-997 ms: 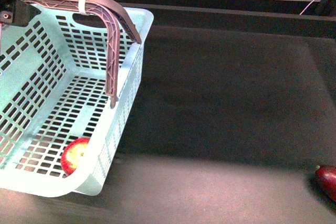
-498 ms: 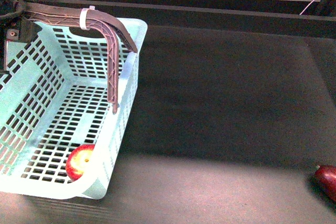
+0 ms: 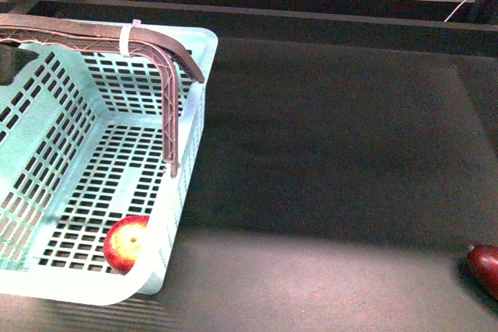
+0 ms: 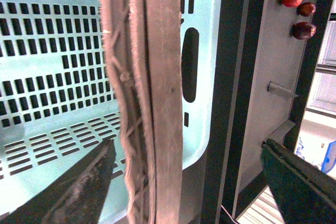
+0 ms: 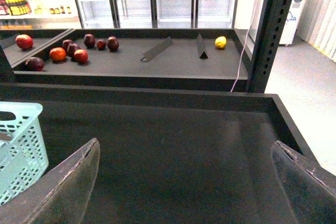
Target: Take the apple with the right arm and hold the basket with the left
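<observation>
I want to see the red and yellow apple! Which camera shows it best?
The front view: the apple sits inside the basket, at its near corner. The left wrist view shows only basket and handle; the right wrist view shows just a basket corner.

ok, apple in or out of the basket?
In. The apple lies on the slotted floor of the basket, in its near corner.

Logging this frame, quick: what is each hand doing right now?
Left hand: open, fingers either side of the basket handle, not clamped.
Right hand: open, holding nothing; the apple lies in the basket.
</observation>
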Robot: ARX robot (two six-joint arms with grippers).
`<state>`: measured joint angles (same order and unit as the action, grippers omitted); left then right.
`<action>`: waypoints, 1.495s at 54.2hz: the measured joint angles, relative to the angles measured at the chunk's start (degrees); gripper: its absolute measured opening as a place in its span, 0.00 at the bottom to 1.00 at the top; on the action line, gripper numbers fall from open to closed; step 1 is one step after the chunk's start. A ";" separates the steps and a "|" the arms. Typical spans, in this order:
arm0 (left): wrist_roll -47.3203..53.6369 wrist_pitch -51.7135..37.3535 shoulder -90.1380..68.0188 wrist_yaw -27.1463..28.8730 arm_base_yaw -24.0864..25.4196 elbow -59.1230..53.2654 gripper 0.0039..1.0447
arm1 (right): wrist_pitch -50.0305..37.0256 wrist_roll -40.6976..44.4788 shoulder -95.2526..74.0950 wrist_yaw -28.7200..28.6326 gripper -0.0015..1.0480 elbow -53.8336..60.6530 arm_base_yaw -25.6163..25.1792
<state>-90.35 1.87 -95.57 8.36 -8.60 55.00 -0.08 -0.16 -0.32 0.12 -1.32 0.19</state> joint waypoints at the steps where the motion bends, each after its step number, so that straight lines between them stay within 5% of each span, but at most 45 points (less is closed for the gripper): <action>1: -0.15 0.85 1.31 0.13 -0.04 -0.57 0.87 | 0.00 0.00 0.00 0.00 0.92 0.00 0.00; 3: -0.22 4.44 5.40 0.85 -0.22 -2.03 0.95 | 0.00 0.00 0.00 0.02 0.92 0.00 0.00; 14: 4.81 14.05 19.37 5.18 -2.78 -5.57 0.93 | 0.00 0.00 0.00 0.00 0.92 0.00 0.00; 21: 32.09 -16.13 28.89 5.88 -5.42 -18.01 0.74 | 0.00 0.00 0.00 -0.02 0.92 0.02 0.00; 25: 61.11 -31.71 34.88 4.37 -5.22 -25.07 0.57 | 0.00 0.00 0.00 0.00 0.92 0.00 0.00; 27: 71.38 -34.58 37.03 3.67 -4.13 -27.69 0.49 | 0.00 0.00 0.00 0.02 0.92 0.02 0.00; 35: 84.83 -36.09 40.79 1.40 -1.49 -35.08 0.25 | 0.00 0.00 0.00 0.00 0.92 0.00 0.00; 42: 88.06 -36.59 44.74 -0.57 0.48 -39.74 0.02 | 0.00 0.00 0.00 0.02 0.92 0.02 0.00; 62: 89.55 -33.94 56.41 -7.91 7.91 -48.30 0.03 | 0.00 0.00 0.00 0.02 0.92 0.00 0.00; 81: 89.70 -26.88 69.53 -8.35 8.39 -53.42 0.03 | 0.00 0.00 0.00 0.00 0.92 0.02 0.00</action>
<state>-0.64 -25.02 -26.04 0.01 -0.21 1.58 -0.08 -0.16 -0.32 0.12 -1.30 0.19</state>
